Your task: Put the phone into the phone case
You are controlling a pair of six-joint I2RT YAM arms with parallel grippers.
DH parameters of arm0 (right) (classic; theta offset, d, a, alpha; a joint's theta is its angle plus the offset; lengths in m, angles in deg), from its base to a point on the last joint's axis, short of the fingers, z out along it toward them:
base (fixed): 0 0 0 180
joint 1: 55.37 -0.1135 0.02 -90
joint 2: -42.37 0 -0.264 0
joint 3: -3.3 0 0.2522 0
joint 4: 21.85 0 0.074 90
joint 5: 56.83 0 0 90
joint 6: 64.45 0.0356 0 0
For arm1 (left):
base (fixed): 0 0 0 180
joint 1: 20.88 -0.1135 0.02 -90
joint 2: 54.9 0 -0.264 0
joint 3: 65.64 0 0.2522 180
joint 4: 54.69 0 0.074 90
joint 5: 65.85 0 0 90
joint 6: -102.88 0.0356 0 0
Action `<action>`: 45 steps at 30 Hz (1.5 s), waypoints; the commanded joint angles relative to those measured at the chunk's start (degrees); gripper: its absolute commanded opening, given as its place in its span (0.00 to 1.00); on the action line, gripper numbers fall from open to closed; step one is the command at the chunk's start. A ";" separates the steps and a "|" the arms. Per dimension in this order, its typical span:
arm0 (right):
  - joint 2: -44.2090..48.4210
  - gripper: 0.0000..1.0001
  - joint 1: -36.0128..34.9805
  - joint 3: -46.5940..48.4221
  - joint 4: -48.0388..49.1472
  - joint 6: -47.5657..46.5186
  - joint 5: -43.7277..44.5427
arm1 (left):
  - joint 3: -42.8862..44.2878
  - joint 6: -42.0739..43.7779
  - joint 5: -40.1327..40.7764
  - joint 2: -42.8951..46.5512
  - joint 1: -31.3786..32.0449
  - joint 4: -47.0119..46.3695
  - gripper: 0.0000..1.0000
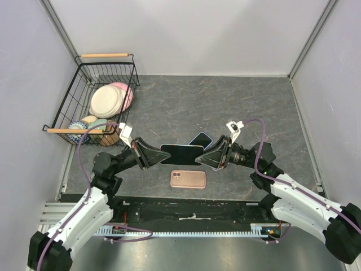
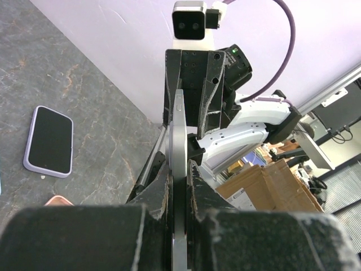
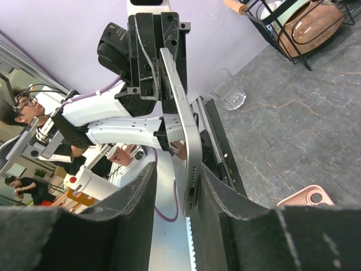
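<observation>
A phone with a dark screen and silver edge hangs level above the table between my two arms. My left gripper is shut on its left end; in the left wrist view both pads press the silver edge. My right gripper surrounds the phone's right end. There one finger touches the phone and a gap shows at the other finger. The pink phone case lies flat on the table just below, its corner also visible.
A second phone in a lavender case lies on the table behind the held one. A black wire basket holding plates and bowls stands at the back left. A clear glass stands near the table's edge. Walls close three sides.
</observation>
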 commanded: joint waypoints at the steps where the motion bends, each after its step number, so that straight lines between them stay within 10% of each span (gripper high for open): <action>1: -2.32 0.38 -1.24 0.61 8.92 2.57 -0.30 | -0.17 -3.93 -1.34 0.00 0.01 -8.19 0.02; 7: -7.51 0.00 -4.76 0.70 12.44 3.01 -0.13 | -1.14 -4.55 -0.90 0.79 0.01 -6.53 0.02; 11: -7.17 0.00 -5.11 1.66 6.50 1.53 1.45 | 0.27 -2.35 -0.55 2.89 0.01 1.72 0.04; 24: -11.28 0.00 -5.11 15.45 -21.12 -8.93 6.82 | 19.40 19.88 12.71 -2.63 0.10 57.00 0.74; 32: -19.28 0.00 -5.11 19.95 -27.19 -10.26 6.29 | 28.30 24.46 27.57 -7.64 0.10 73.62 0.77; 45: -25.71 0.00 -3.62 22.85 -33.17 -6.67 10.95 | 28.06 27.27 31.36 -19.85 0.10 70.39 0.76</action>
